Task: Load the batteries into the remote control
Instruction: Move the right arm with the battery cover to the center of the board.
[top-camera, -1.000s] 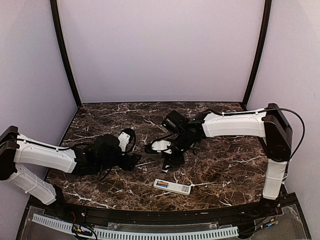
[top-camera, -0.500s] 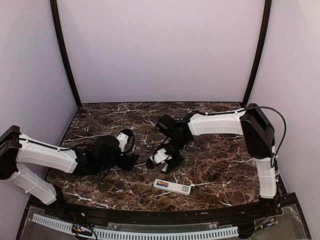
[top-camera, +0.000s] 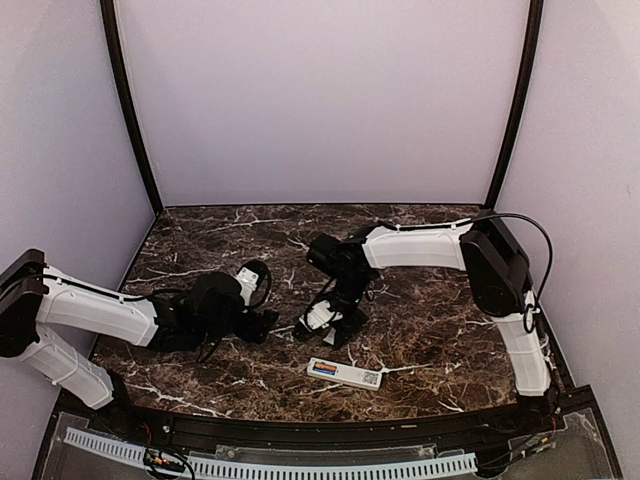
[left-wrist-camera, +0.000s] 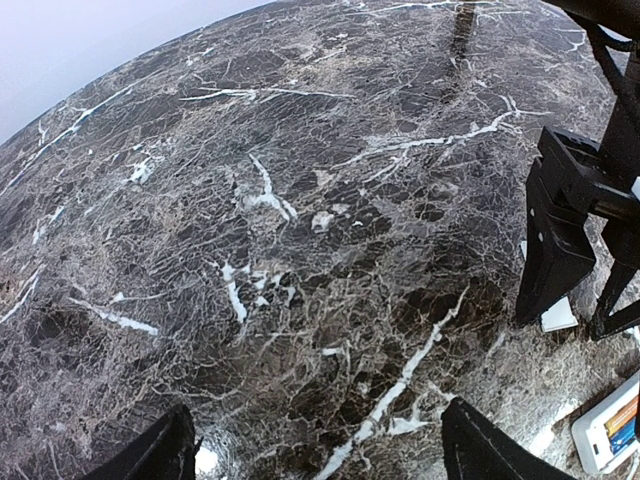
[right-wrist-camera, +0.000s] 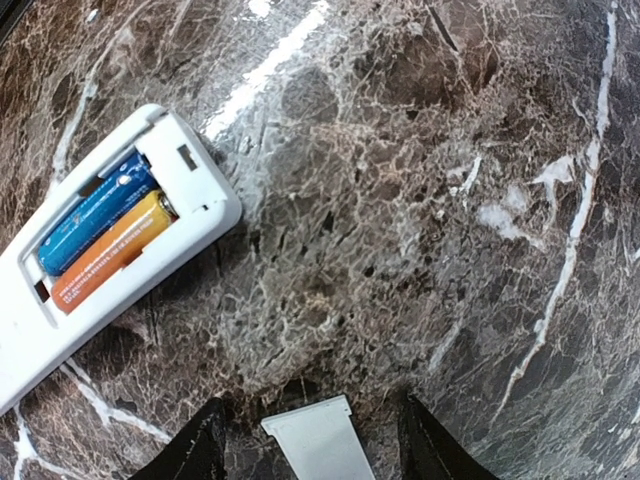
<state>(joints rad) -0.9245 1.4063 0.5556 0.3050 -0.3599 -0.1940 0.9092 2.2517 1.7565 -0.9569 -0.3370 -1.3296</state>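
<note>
The remote control (top-camera: 344, 373) lies label side up near the front edge, its compartment uncovered. The batteries sit side by side inside it, the blue one (right-wrist-camera: 95, 212) and the orange one (right-wrist-camera: 108, 250). In the right wrist view the remote control (right-wrist-camera: 60, 300) is at the left. My right gripper (top-camera: 335, 322) (right-wrist-camera: 313, 450) is open just behind the remote, and the small white cover piece (right-wrist-camera: 318, 440) lies between its fingers with a gap on each side. My left gripper (top-camera: 262, 322) (left-wrist-camera: 320, 455) is open over bare marble, left of the cover piece (left-wrist-camera: 558, 315).
Dark veined marble table (top-camera: 440, 330) with lilac walls on three sides and a black raised rim along the front. In the left wrist view the right gripper's fingers (left-wrist-camera: 555, 240) stand close at the right.
The right gripper has come down and toward the front to the cover piece, its arm swinging left. The left arm has hardly moved.
</note>
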